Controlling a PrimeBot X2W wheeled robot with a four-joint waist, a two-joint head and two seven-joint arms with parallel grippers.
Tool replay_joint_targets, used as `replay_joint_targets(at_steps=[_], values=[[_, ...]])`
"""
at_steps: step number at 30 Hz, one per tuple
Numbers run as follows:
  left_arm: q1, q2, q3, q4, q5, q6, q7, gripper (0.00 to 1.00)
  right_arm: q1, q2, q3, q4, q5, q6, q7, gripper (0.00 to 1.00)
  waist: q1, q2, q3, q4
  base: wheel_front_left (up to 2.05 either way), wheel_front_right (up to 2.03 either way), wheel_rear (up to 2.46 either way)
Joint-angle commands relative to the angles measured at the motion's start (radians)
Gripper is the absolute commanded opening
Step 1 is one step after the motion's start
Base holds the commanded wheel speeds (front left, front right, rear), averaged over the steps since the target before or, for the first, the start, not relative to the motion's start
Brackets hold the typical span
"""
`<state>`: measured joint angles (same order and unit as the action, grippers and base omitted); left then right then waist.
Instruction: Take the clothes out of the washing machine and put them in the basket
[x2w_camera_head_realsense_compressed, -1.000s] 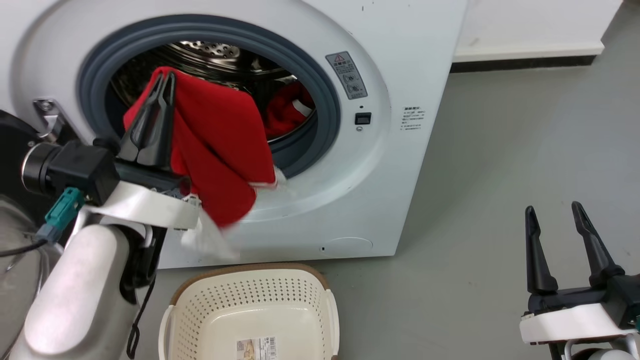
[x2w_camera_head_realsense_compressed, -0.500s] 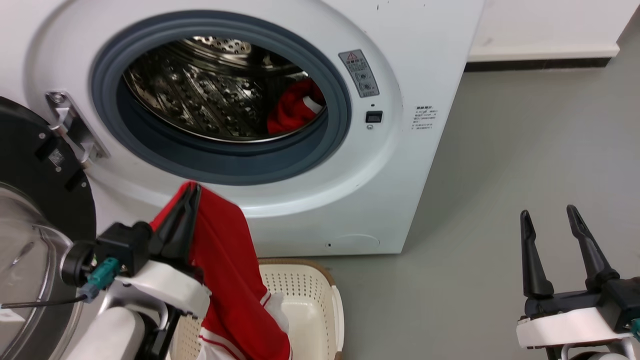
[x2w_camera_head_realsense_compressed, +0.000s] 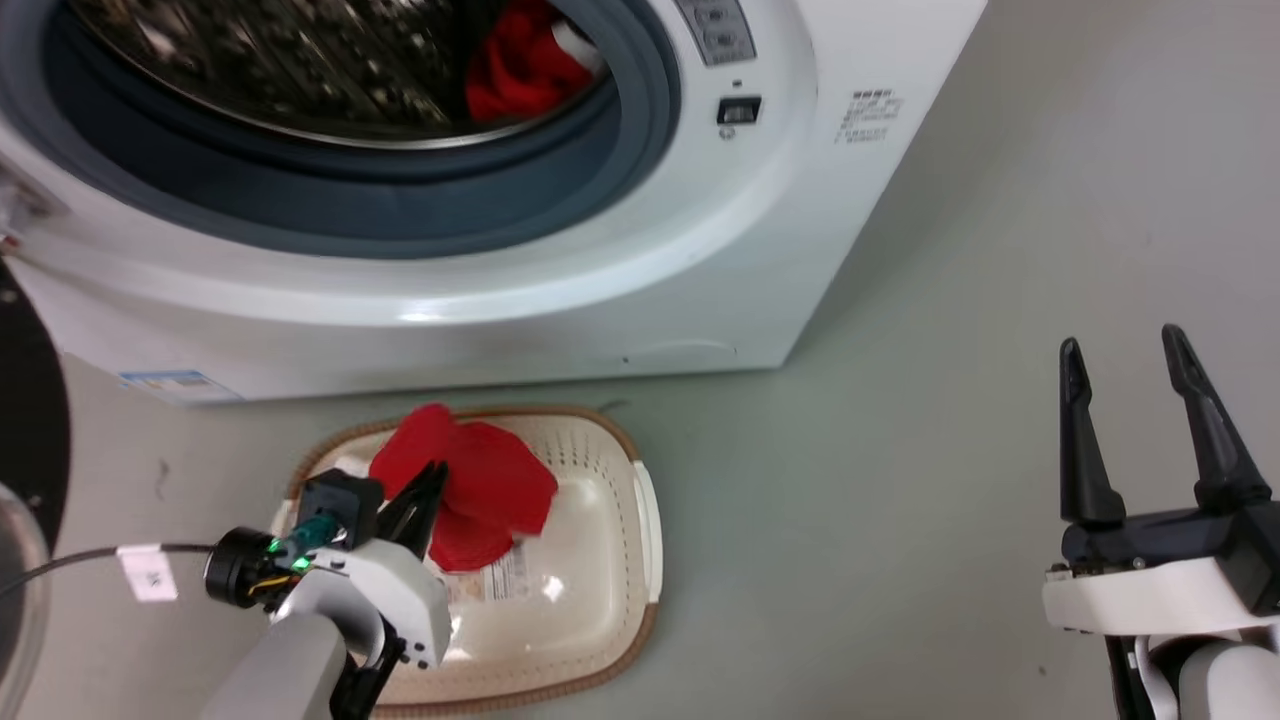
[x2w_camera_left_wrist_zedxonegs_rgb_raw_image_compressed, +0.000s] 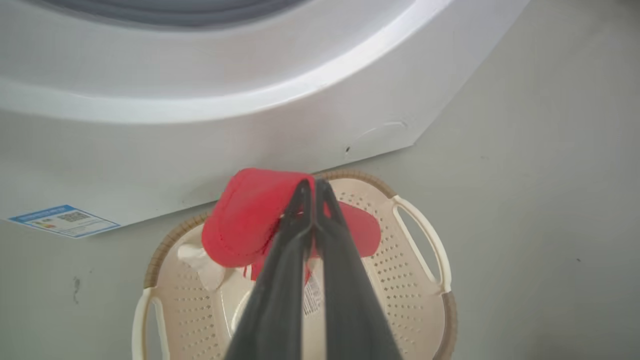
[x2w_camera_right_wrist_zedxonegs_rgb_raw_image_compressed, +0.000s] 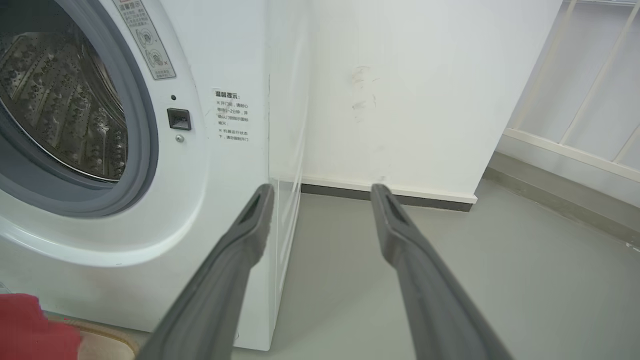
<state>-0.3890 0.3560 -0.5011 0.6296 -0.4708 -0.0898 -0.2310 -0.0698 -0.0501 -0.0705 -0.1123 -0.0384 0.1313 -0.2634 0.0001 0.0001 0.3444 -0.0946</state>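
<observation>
My left gripper (x2w_camera_head_realsense_compressed: 437, 470) (x2w_camera_left_wrist_zedxonegs_rgb_raw_image_compressed: 312, 184) is shut on a red garment (x2w_camera_head_realsense_compressed: 470, 480) (x2w_camera_left_wrist_zedxonegs_rgb_raw_image_compressed: 250, 220), holding it low inside the cream basket (x2w_camera_head_realsense_compressed: 640, 520) (x2w_camera_left_wrist_zedxonegs_rgb_raw_image_compressed: 422, 235) on the floor before the white washing machine (x2w_camera_head_realsense_compressed: 620, 290) (x2w_camera_left_wrist_zedxonegs_rgb_raw_image_compressed: 200, 135) (x2w_camera_right_wrist_zedxonegs_rgb_raw_image_compressed: 225, 150). The cloth drapes onto the basket's bottom. Another red garment (x2w_camera_head_realsense_compressed: 515, 65) lies inside the steel drum at its right side. My right gripper (x2w_camera_head_realsense_compressed: 1120, 345) (x2w_camera_right_wrist_zedxonegs_rgb_raw_image_compressed: 320, 190) stands open and holds nothing, over the floor to the right of the machine.
The black-framed door (x2w_camera_head_realsense_compressed: 25, 450) hangs open at the far left. A cable (x2w_camera_head_realsense_compressed: 90, 560) trails from my left wrist. Grey floor (x2w_camera_head_realsense_compressed: 950, 400) stretches right of the machine, with a white wall and skirting (x2w_camera_right_wrist_zedxonegs_rgb_raw_image_compressed: 400, 195) behind.
My left gripper has carried the red garment from the porthole down into the basket. The head camera has tilted down. The right gripper has moved slightly down and sideways.
</observation>
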Motion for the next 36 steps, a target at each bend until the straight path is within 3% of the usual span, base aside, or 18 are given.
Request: replay_joint_targets(at_steps=[1,7,16,31,32,33,36], values=[[-0.039,-0.011,-0.006,0.036,0.007,-0.007,-0.006,0.00,-0.024,0.000,0.002,-0.010,-0.005,-0.001,-0.002,1.00,-0.0001,-0.0001,0.083,-0.029,0.00,0.00,0.00],[-0.173,-0.041,-0.044,0.233,0.019,-0.032,-0.018,0.00,-0.057,0.000,0.010,-0.036,-0.003,-0.001,-0.002,1.00,-0.0001,-0.0001,0.213,-0.058,0.00,0.00,0.00],[-0.336,-0.037,-0.106,0.472,0.022,-0.039,-0.013,0.00,-0.093,0.000,0.026,-0.063,0.015,-0.001,-0.002,1.00,-0.0001,-0.0001,0.379,-0.099,0.00,0.00,0.00],[-0.452,-0.061,-0.123,0.611,-0.043,-0.040,-0.010,0.00,-0.106,0.000,0.032,-0.087,0.024,-0.001,-0.002,1.00,-0.0001,-0.0001,0.483,-0.110,0.00,0.00,0.00],[-0.446,-0.067,-0.127,0.609,-0.052,-0.040,-0.008,0.30,-0.107,0.000,0.034,-0.086,0.027,-0.001,-0.002,1.00,-0.0001,-0.0001,0.479,-0.110,0.00,0.00,0.00],[-0.442,-0.067,-0.127,0.612,-0.062,-0.040,-0.006,1.00,-0.107,0.000,0.035,-0.084,0.028,-0.001,-0.002,1.00,-0.0001,-0.0001,0.474,-0.110,0.00,0.00,0.00],[-0.433,-0.061,-0.136,0.619,-0.076,-0.040,-0.013,1.00,-0.110,0.000,0.033,-0.075,0.023,-0.001,-0.002,1.00,-0.0001,-0.0001,0.453,-0.105,0.00,0.00,0.00]])
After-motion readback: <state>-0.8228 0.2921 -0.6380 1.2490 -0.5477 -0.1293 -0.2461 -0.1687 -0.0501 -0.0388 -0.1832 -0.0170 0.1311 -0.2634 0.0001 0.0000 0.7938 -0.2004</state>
